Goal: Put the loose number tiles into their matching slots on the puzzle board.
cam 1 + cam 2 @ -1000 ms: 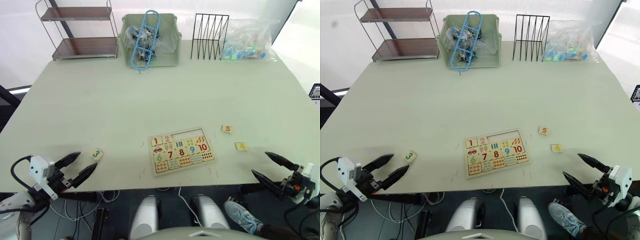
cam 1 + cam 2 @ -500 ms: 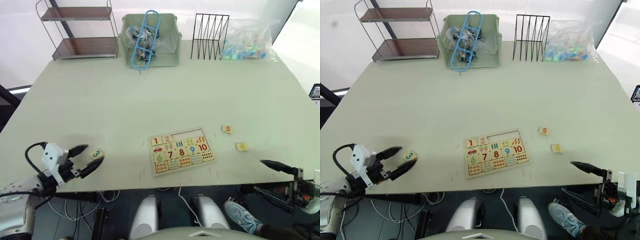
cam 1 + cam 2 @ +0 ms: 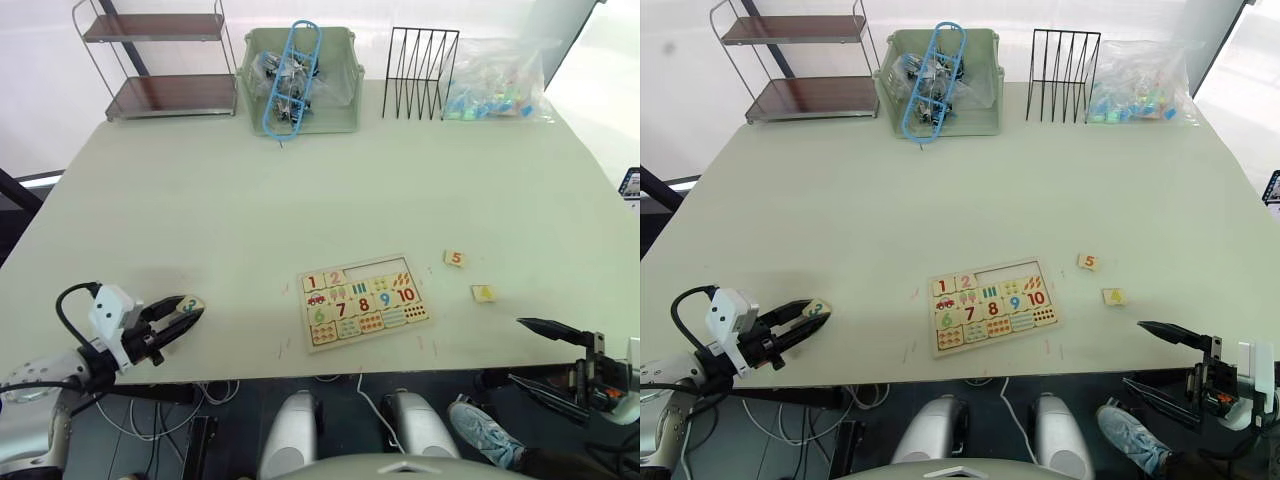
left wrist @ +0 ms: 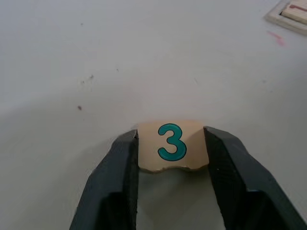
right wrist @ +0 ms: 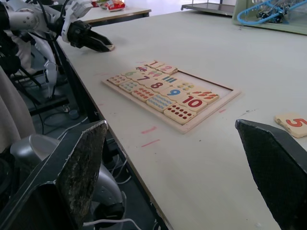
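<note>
Now left claw [image 4: 171, 143] clamped on 3 tile [image 4: 172, 145], digit upright, right claw [image 3: 1160, 358] apart.

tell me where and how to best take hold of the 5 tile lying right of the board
Grip the 5 tile across two opposite side edges, coming straight down from above. It lies flat on the table, so only its thin edges offer purchase, and it sits apart from the puzzle board and the other loose tile, leaving room for fingers on either side. The open right tool is probably nearest.
</note>
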You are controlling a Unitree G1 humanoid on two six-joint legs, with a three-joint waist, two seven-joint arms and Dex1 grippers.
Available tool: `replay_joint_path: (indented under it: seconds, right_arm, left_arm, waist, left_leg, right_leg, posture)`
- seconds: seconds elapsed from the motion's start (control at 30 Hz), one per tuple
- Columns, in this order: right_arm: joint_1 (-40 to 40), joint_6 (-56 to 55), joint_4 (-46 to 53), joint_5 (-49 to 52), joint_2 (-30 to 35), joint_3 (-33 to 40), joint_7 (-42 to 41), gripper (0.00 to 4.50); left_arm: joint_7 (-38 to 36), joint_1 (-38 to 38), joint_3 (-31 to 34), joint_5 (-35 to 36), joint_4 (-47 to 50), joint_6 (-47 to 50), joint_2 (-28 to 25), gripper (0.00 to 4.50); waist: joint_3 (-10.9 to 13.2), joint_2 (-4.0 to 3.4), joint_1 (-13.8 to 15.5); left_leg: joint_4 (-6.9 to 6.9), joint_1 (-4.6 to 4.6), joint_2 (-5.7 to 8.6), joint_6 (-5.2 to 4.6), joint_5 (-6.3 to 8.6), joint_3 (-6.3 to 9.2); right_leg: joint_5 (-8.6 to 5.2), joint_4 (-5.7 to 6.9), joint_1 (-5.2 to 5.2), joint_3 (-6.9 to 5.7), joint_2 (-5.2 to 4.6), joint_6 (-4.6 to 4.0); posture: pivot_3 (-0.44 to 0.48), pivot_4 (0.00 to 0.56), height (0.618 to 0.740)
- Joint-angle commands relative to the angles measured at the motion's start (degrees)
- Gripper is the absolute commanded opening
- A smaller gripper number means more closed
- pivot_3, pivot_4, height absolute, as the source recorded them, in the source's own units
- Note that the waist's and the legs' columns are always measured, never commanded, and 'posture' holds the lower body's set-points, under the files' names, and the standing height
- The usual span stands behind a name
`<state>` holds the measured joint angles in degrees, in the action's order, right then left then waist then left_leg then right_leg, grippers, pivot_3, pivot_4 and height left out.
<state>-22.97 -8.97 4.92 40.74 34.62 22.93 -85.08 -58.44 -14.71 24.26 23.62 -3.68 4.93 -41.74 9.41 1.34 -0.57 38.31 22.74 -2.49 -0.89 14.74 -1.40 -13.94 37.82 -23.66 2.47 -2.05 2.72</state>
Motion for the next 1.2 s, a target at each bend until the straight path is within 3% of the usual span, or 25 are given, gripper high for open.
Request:
replay_joint_path:
  seconds: [0.03,0.2,0.33,0.47,0.77,0.93,1.17,1.2]
  right_arm:
    - [0.25,0.05,0.21,1.19,0.28,0.95,-0.81,4.50]
    - [0.70,0.11,-0.21,1.26,0.45,1.23,-1.29,4.50]
    - [0.96,-0.04,-0.69,1.28,0.47,1.43,-1.58,4.50]
    - [1.45,0.21,-0.37,1.43,0.31,1.41,-1.05,4.50]
    - [3.63,1.06,-1.33,1.44,0.95,1.37,-1.31,4.50]
    - [4.05,1.51,-1.46,1.42,1.06,1.43,-1.53,4.50]
    - [5.34,1.67,-2.32,1.10,1.21,1.14,-1.92,4.50]
    - [5.43,1.63,-2.37,1.04,1.16,1.14,-1.94,4.50]
  left_arm:
    - [0.30,-0.98,-0.29,-0.05,2.36,0.28,-0.07,1.53]
    - [5.31,-1.86,-0.76,1.82,10.97,6.03,1.87,1.52]
    - [18.22,-2.15,-2.95,0.29,23.70,16.80,6.15,1.52]
    - [35.75,-0.16,-5.01,1.79,36.38,31.61,15.27,1.52]
    - [59.18,6.04,-11.77,-2.69,48.56,51.45,29.17,1.52]
    - [66.34,6.16,-13.57,-6.83,51.47,55.98,33.69,1.52]
    - [67.69,6.67,-13.88,-8.01,52.02,57.04,36.81,1.52]
    - [67.51,6.85,-13.96,-7.92,52.12,57.05,37.03,2.58]
  waist:
    - [0.00,0.00,-0.01]
    - [0.00,0.00,0.05]
    - [0.01,0.01,0.15]
    - [0.01,-0.01,0.09]
    - [0.00,0.01,-0.08]
    - [0.00,0.02,-0.05]
    - [0.00,0.02,-0.07]
    - [0.00,0.02,-0.07]
  left_leg:
    - [0.00,0.00,0.00,0.00,0.00,0.00]
    - [0.00,0.01,-0.10,0.00,0.00,0.01]
    - [0.01,0.02,-0.13,0.00,0.00,0.08]
    - [0.01,0.00,-0.08,0.00,0.00,0.14]
    - [0.03,-0.01,0.13,0.00,0.00,0.15]
    - [0.03,0.00,0.16,0.00,0.00,0.14]
    - [0.03,-0.01,0.17,0.00,0.00,0.12]
    - [0.03,-0.01,0.18,0.00,-0.01,0.12]
  right_leg:
    - [0.00,0.00,0.00,0.00,0.00,0.00]
    - [0.01,0.00,0.00,0.01,-0.02,-0.01]
    - [0.02,0.00,0.04,0.01,-0.04,0.01]
    - [0.14,0.01,0.05,0.03,-0.01,-0.13]
    - [0.28,0.04,0.09,-0.02,0.08,0.06]
    - [0.28,0.02,0.12,-0.02,0.08,0.05]
    - [0.15,0.01,0.14,-0.04,0.08,-0.18]
    - [0.15,0.01,0.15,-0.05,0.08,-0.18]
  posture:
    - [0.000,0.150,0.740]
    - [0.000,0.150,0.740]
    - [0.000,0.150,0.740]
    - [0.000,0.150,0.740]
    - [0.000,0.150,0.740]
    - [0.000,0.150,0.740]
    - [0.000,0.150,0.740]
    - [0.000,0.150,0.740]
